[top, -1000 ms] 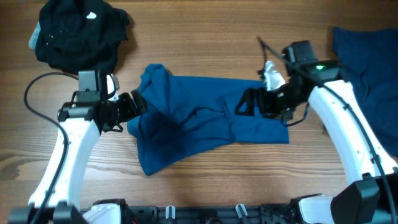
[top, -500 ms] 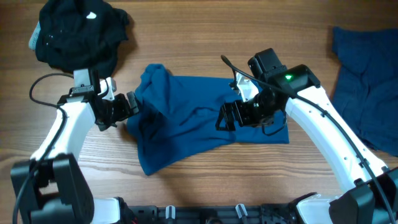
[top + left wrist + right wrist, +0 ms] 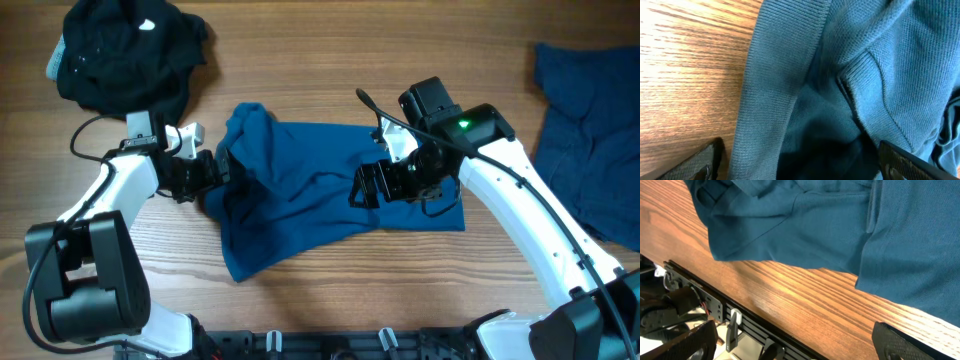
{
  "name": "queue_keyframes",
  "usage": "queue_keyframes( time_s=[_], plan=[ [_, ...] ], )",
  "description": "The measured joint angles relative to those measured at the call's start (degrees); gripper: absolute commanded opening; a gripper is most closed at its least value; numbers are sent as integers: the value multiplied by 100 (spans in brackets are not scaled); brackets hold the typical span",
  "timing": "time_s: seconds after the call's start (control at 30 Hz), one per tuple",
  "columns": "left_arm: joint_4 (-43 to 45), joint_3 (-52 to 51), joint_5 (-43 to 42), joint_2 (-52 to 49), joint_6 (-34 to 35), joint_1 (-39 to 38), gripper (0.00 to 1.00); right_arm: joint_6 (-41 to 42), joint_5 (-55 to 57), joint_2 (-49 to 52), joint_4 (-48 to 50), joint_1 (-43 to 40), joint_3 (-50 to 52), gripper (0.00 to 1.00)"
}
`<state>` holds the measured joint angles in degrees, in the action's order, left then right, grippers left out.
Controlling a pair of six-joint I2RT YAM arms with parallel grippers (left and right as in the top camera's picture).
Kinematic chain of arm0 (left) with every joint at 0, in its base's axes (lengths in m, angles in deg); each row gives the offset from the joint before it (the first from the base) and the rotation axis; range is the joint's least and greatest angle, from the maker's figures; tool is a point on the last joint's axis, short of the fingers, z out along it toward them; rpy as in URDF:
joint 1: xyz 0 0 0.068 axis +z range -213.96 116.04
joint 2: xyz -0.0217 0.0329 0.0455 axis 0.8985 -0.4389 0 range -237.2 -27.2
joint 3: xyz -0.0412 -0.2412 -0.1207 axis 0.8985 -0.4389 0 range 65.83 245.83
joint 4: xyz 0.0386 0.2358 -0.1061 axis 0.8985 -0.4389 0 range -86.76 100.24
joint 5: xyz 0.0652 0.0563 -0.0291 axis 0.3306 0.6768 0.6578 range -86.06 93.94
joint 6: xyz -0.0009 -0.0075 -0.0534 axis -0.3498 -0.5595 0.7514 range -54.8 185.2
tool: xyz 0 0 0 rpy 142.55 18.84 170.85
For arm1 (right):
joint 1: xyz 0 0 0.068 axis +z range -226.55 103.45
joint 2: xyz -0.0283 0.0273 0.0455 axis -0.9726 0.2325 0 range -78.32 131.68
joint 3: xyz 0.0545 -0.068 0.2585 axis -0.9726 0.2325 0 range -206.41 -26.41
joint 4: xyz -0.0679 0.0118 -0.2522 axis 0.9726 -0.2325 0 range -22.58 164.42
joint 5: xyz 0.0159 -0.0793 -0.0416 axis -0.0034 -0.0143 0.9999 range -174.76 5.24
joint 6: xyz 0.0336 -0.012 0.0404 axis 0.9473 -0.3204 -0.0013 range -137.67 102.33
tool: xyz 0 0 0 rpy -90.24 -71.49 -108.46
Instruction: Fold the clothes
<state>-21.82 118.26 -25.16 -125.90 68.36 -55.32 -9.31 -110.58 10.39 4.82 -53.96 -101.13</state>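
Observation:
A blue knit shirt lies rumpled in the middle of the wooden table, partly folded, its left side bunched. My left gripper is open at the shirt's left edge; in the left wrist view its fingers straddle the ribbed hem of the shirt. My right gripper is open and empty, hovering over the shirt's right half. The right wrist view shows the shirt and bare wood between its fingers.
A black garment heap sits at the back left. Another blue garment lies at the right edge. The table's front rail runs below the shirt.
My right arm swung left over the shirt a second ago and has since held still. My left gripper shifted slightly right onto the shirt's left edge.

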Motion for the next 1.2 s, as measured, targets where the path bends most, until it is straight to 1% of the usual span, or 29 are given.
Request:
queue_keyframes(
  time_s=[0.17, 0.5, 0.67, 0.93, 0.97, 1.0, 1.03, 1.07, 1.1, 1.2],
  plan=[
    [50, 37, -197, -118, -111, 17, 100, 39, 20, 0, 2, 0, 0, 100],
    [146, 118, -1104, -387, -203, 37, 100, 42, 20, 0, 66, 0, -2, 100],
    [98, 116, -1257, -424, -208, 37, 100, 42, 22, 0, 70, 0, -2, 100],
    [55, 116, -1276, -428, -208, 31, 100, 44, 24, 0, 149, 0, -2, 100],
    [57, 116, -1255, -428, -208, 24, 96, 44, 24, 0, 151, 0, 0, 100],
    [55, 116, -1235, -428, -208, 11, 86, 44, 24, 0, 151, 0, 0, 99],
    [52, 116, -1209, -428, -205, -2, 73, 44, 26, 0, 153, 0, 0, 99],
    [44, 116, -1156, -428, -201, -17, 66, 44, 33, 0, 155, 0, -2, 99],
    [33, 109, -1062, -428, -199, -44, 65, 44, 37, 0, 160, 0, 0, 100],
    [11, 74, -940, -498, -247, -98, 65, 57, 39, 0, 177, 0, 0, 100]
  ],
)
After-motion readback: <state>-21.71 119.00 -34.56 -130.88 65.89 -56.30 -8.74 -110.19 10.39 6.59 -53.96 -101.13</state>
